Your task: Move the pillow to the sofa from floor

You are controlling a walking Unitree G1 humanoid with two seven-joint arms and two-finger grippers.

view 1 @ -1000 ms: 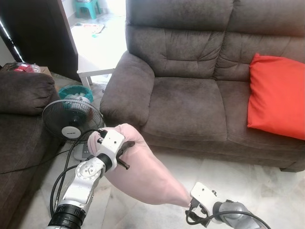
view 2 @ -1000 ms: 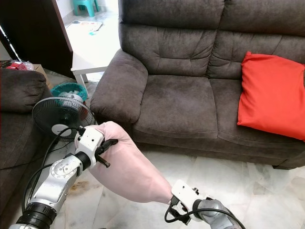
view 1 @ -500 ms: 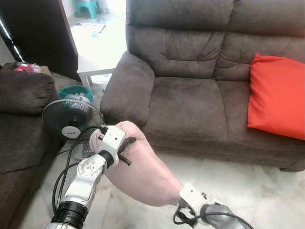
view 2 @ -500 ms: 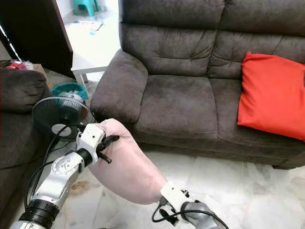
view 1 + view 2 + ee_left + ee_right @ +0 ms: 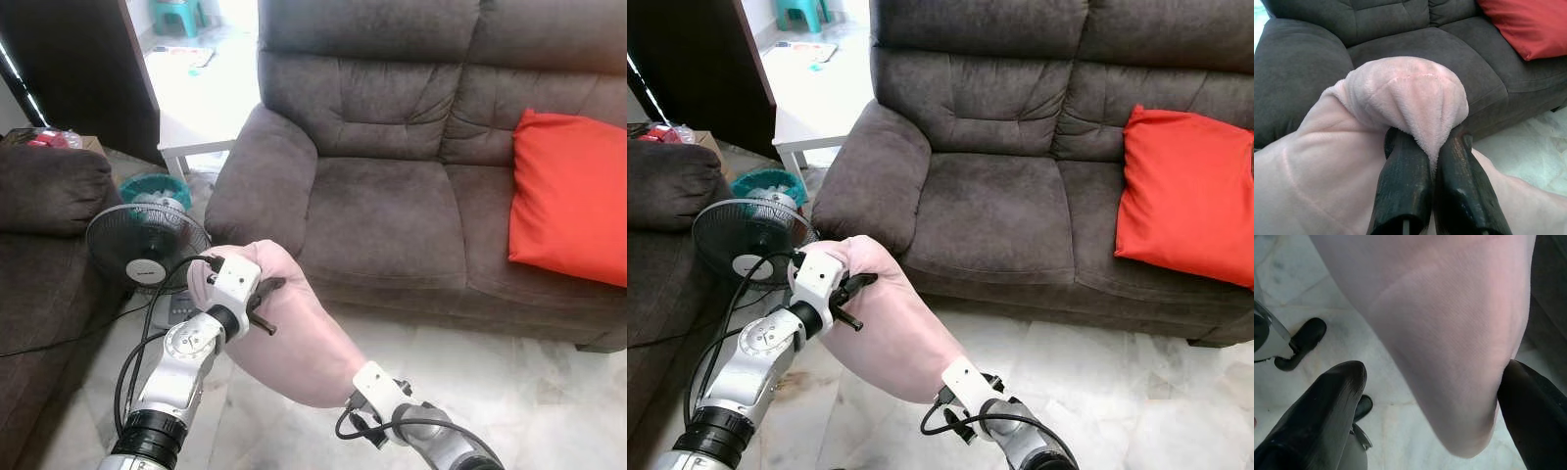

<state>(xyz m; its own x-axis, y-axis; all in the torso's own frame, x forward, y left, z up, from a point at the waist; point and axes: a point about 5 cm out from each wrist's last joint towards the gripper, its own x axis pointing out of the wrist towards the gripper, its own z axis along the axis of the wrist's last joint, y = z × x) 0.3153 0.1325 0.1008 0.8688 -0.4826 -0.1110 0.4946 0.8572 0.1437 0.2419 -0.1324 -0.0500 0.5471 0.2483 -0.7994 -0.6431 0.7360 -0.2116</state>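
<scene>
Since a second ago the pink pillow point(image 5: 289, 333) has come up and in toward the sofa, and the right arm has swung left under it; camera framing is about the same.

Nearest: right gripper point(image 5: 1440, 396) sits at the pillow's lower end, low in the head views, above the pale marble floor point(image 5: 1176, 401). Its wrist view shows the two black fingers point(image 5: 1317, 416) spread wide on either side of the pillow's bottom corner, one touching the fabric edge, the other apart from it. Not clamped.

Left gripper point(image 5: 1432, 147) holds the pillow's upper end. Wrist view: both fingers pinched together on a fold of the plush fabric, which bulges over the fingertips. Closed on the pillow.

Pillow is off the floor, hanging diagonally between the two grippers, upper end at the robot's left, just in front of the sofa's left armrest point(image 5: 260, 181). Not touching the seat.

To the left: a black standing fan point(image 5: 147, 245) on the floor, beside a second dark sofa point(image 5: 44, 211).

Beyond: the dark brown sofa point(image 5: 392, 211), with a red cushion point(image 5: 568, 196) leaning on its right side. Further back, a white low table point(image 5: 186, 147), a teal basket point(image 5: 152, 186) and a teal stool point(image 5: 176, 12).
</scene>
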